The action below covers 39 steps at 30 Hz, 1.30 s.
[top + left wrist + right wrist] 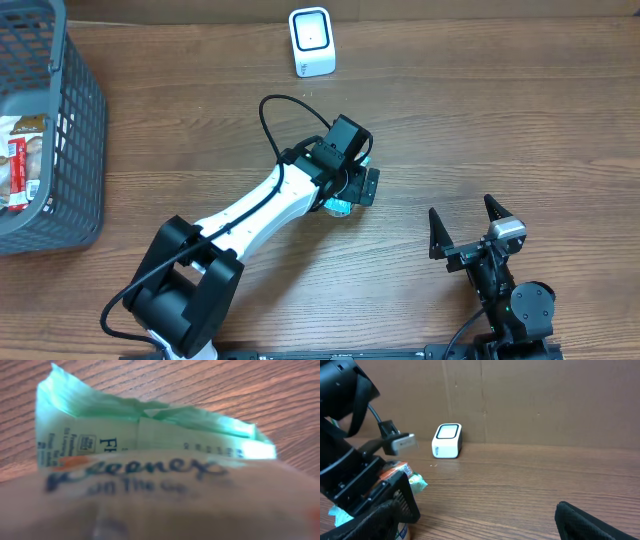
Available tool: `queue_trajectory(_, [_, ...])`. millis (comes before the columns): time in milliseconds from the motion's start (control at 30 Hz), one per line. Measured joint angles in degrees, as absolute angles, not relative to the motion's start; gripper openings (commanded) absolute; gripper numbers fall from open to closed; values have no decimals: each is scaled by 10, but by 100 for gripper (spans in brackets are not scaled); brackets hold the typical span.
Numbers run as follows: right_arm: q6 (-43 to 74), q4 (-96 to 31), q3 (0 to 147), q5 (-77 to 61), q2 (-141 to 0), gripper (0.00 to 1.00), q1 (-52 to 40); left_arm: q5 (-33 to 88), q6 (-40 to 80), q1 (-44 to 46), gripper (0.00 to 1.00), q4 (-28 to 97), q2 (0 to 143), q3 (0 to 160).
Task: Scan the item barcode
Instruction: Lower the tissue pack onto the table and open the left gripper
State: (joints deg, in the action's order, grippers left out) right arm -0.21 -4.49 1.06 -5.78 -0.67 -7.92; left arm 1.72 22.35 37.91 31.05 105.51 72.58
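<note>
Nearest the robot's base, the right claw (462,218) hangs released well above the table (540,110), its two dark fingers (438,238) spread wide with nothing between them; in its own camera only the finger ends show, cut off by the bottom edge. Bare wood lies open all around it, toward the right edge and on toward the back.

Further out, near the table's middle, the left arm reaches slantwise and its left claw (352,188) sits right over the tissue pack (150,435); from above the claw's body covers nearly all of the pack, leaving only a pale green sliver showing under it; whether the claw is grasping the pack or released I cannot tell, since no finger shows in its own camera. There the pack fills the view, lying on the wood, its green folded end sharp, its printed front a blur too close to read well; no barcode can be made out.

Beyond, well apart from the pack, a small white scanner (311,41) stands near the back edge, before a cardboard wall (545,400); open wood lies between. At the far left a grey basket (70,140), cut off by the frame, holds packets (20,160) that are partly hidden.
</note>
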Motion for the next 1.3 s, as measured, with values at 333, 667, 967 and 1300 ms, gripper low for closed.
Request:
queue_trajectory(333, [-2, -45, 11, -58, -7, 100, -79, 17, 223, 379, 100, 319, 991, 729])
queue_trajectory(667, [-2, -45, 11, -58, -7, 100, -79, 19, 220, 390, 83, 347, 1026, 729])
queue_trajectory(967, [-2, -45, 11, -58, -7, 100, -79, 57, 213, 390, 68, 347, 1056, 729])
queue_trajectory(1300, [-2, -45, 11, -58, -7, 100, -79, 79, 272, 407, 75, 312, 1056, 729])
